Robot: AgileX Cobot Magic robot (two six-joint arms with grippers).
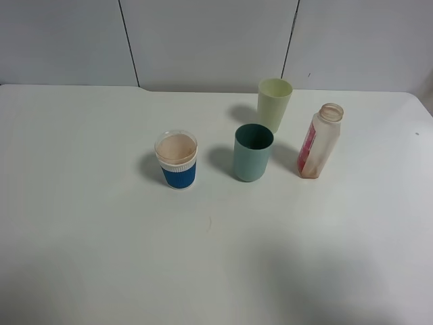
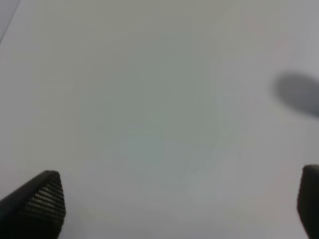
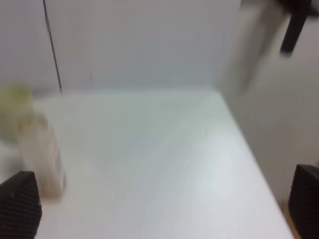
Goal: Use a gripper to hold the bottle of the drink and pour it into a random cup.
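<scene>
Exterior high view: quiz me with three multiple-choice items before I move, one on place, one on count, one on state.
1. Where is the bottle relative to the teal cup?
A. left of it
B. right of it
C. inside it

2. How many cups stand on the table?
A. two
B. three
C. four

3. What state is the bottle in?
A. upright, no cap
B. lying down
C. capped

Answers: 1 B, it stands to the right in the high view. 2 B, teal, pale yellow-green cup and blue-and-white cup. 3 A, its open neck points up.
</scene>
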